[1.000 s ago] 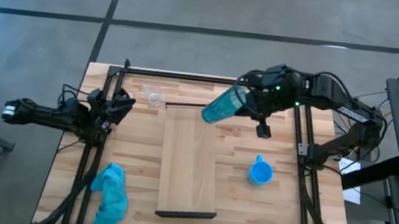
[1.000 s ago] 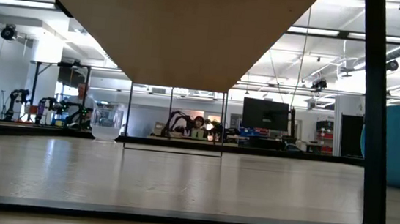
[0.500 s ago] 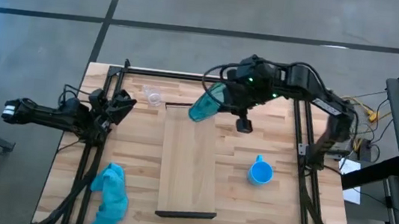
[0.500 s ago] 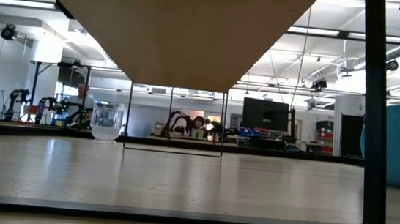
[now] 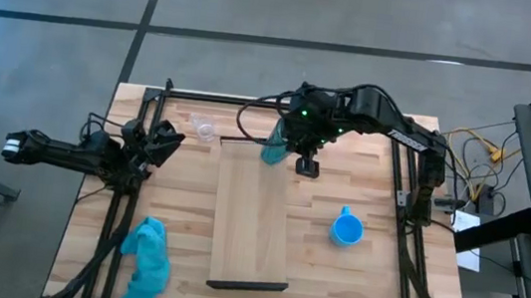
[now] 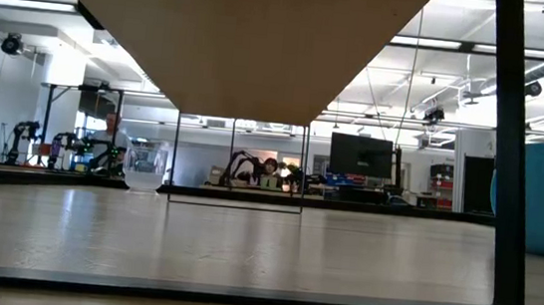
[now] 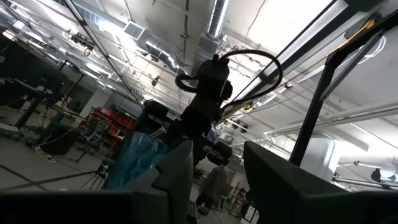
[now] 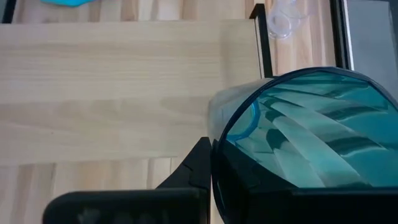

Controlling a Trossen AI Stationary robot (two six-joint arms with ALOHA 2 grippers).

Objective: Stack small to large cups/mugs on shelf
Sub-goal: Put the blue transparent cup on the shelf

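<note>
My right gripper (image 5: 291, 144) is shut on the translucent teal tumbler (image 5: 273, 151) above the far end of the shelf (image 5: 253, 218), a light wooden board with a dark rail at each short end. The tumbler fills the lower right of the right wrist view (image 8: 305, 143). The blue mug (image 5: 346, 228) stands on the tabletop right of the shelf. The small clear cup (image 5: 203, 128) stands on the tabletop at the shelf's far left corner and also shows in the low view (image 6: 146, 165). My left gripper (image 5: 161, 142) waits open at the table's left edge. My right gripper holds the tumbler by its side wall (image 8: 217, 155), with one dark finger (image 8: 198, 168) outside it and the other inside the tumbler. The fingers come from above, slanting from the table's right. The tumbler hangs tilted, lifted clear of the shelf.
A light blue cloth (image 5: 145, 261) lies crumpled at the near left of the tabletop. Black frame rails (image 5: 124, 203) run along both sides of the table. In the low view the shelf's underside (image 6: 233, 39) spans overhead.
My right gripper has carried the tumbler toward the table's left, from right of the shelf to above its far end. The tumbler has tipped from a long slant to nearer upright. The mug, the clear cup and my left arm have kept still.
</note>
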